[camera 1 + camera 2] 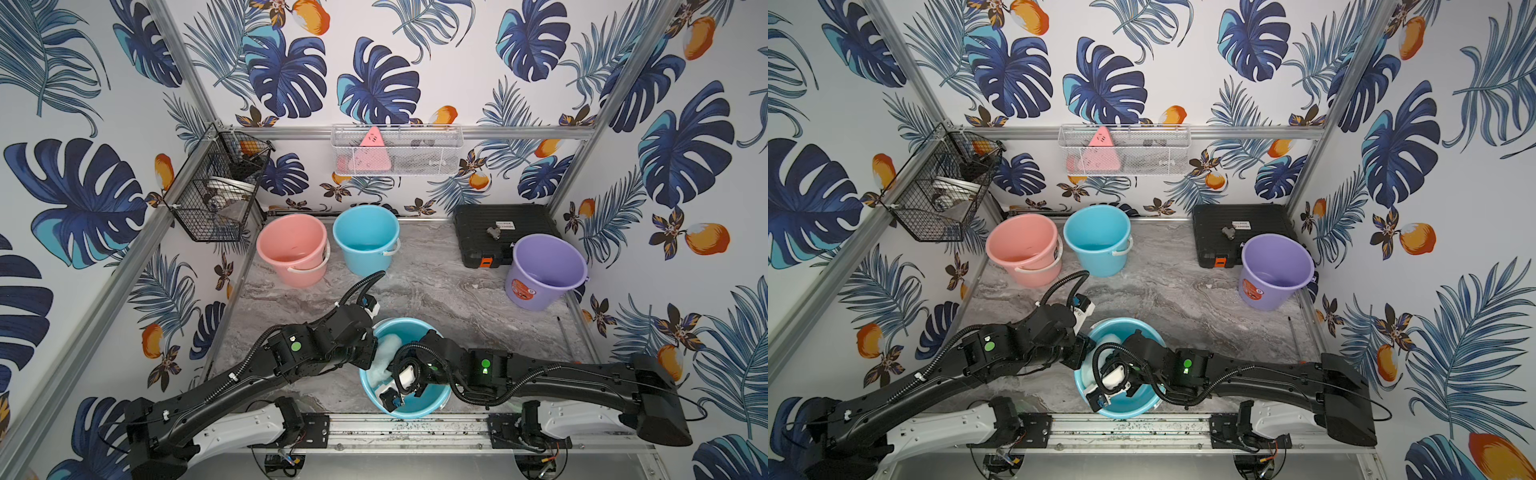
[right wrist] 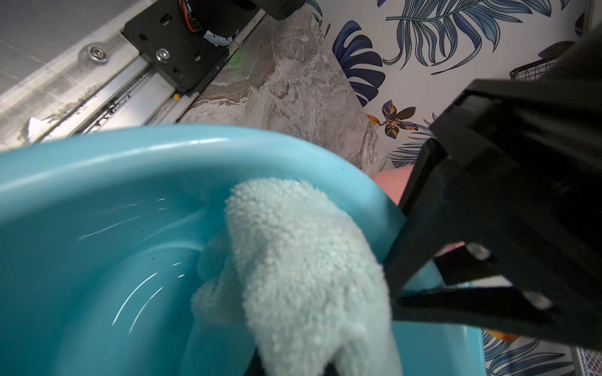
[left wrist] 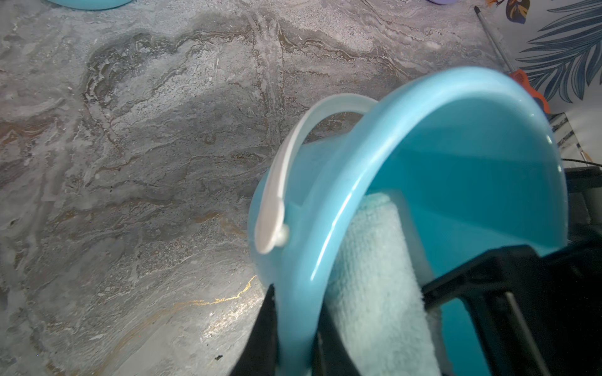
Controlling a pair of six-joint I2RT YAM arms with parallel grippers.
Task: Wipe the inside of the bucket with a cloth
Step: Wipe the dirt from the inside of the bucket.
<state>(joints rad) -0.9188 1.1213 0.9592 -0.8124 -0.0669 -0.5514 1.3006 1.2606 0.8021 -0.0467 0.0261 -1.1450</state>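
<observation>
Bench (image 1: 436, 291): grey marble top. Spare buckets (image 1: 365, 237) and a black case (image 1: 498, 228) stand at the back, well away from both tools, and play no part.

Bucket (image 1: 399, 322): the blue one between the two arms, mouth up. Its white handle (image 3: 277, 182) is folded down outside the wall, just beyond the left tool.

Left tool (image 1: 371, 353): jaws drawn together on the bucket's rim, one outside the wall and one inside. I read this as the steadying hold.

Right tool (image 1: 392, 368): reaches down inside the bucket, clamped tight on the cloth. Its tips are buried in the pile.

Cloth (image 2: 293, 260): mint microfibre, bunched, rising from the right tool and lying against the inner wall just beside the left tool's inner jaw.

Step in hand, my judgement: wiping the wall, mid-task. The next move calls for sweeping the right tool round the wall and down to the floor under light pressure. The rim hold must be firm enough that the bucket neither spins nor tips.
</observation>
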